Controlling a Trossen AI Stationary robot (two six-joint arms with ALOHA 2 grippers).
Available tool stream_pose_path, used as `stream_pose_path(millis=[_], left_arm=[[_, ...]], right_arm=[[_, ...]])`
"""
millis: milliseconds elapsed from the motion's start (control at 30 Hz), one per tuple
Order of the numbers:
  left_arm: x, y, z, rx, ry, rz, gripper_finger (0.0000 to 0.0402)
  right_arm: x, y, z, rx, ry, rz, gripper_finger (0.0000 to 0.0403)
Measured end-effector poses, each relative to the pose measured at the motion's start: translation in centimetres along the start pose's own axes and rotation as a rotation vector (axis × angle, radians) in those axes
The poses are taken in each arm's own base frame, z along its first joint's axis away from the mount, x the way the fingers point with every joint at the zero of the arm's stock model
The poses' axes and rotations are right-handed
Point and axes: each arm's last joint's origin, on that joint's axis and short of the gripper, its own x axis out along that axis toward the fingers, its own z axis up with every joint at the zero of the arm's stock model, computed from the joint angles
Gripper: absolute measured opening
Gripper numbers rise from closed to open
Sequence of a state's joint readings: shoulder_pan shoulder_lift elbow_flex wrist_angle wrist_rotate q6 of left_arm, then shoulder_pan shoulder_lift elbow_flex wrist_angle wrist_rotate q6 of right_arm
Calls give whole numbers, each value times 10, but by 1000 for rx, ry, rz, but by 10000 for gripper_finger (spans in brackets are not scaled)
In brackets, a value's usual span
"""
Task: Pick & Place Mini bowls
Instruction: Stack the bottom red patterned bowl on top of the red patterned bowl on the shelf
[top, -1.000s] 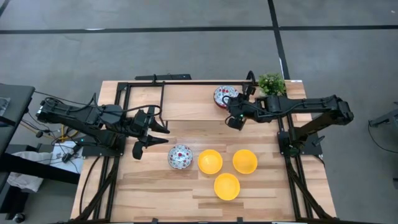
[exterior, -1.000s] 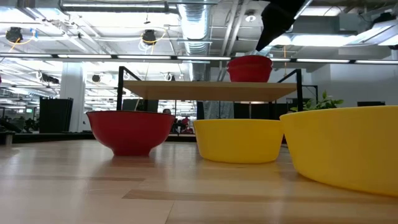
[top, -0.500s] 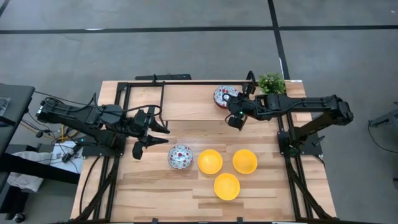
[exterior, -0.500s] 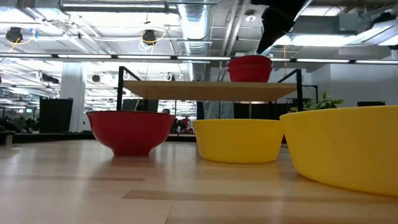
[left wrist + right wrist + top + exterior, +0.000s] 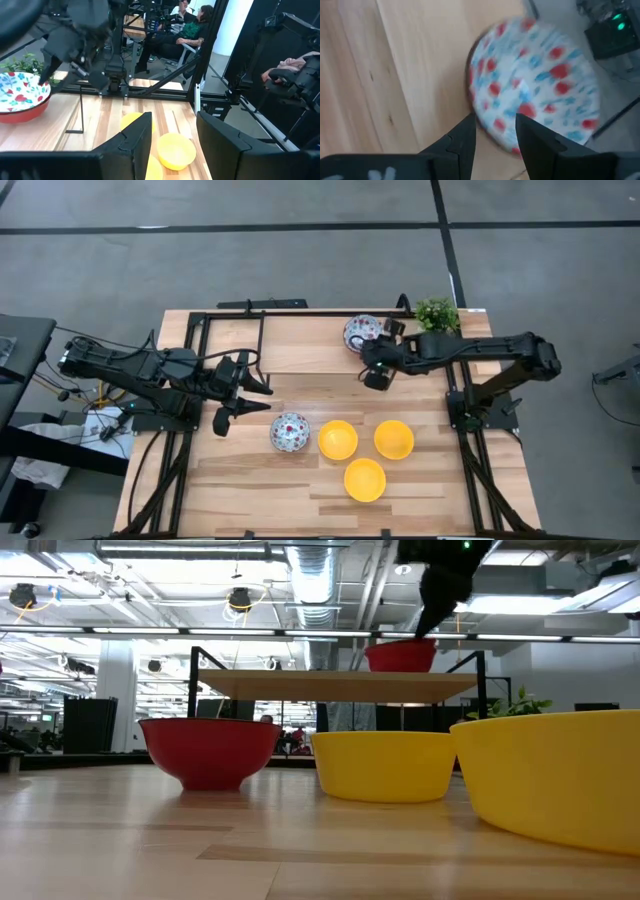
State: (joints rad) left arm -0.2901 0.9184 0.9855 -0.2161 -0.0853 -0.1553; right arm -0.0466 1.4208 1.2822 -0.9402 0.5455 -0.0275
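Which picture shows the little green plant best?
The high view: the plant sits whole at the table's far right corner. The low view shows only leaves behind a yellow bowl; the left wrist view catches some leaves; the right wrist view, none.

floor: grey, dark seams | ceiling: exposed ducts, strip lights | seated people beyond table, possibly at desks

So the setup was a light wood table with a raised wooden shelf along the back. A speckled bowl sat on that shelf, right by the right gripper. Down on the table, another speckled bowl lay just past the left gripper, with three yellow bowls clustered beyond it. A little green plant stood behind the right gripper.
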Motion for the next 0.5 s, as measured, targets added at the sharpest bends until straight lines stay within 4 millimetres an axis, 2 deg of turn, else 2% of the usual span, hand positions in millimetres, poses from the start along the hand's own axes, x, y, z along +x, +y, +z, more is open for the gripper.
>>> stream_pose_path(millis=[200,500], left_arm=[[0,0,0,-2,-1,0,154],[0,0,0,-2,-1,0,154]], right_arm=[[1,0,3,-16,-15,-34,129],[-25,-18,21,21,-121,-75,129]])
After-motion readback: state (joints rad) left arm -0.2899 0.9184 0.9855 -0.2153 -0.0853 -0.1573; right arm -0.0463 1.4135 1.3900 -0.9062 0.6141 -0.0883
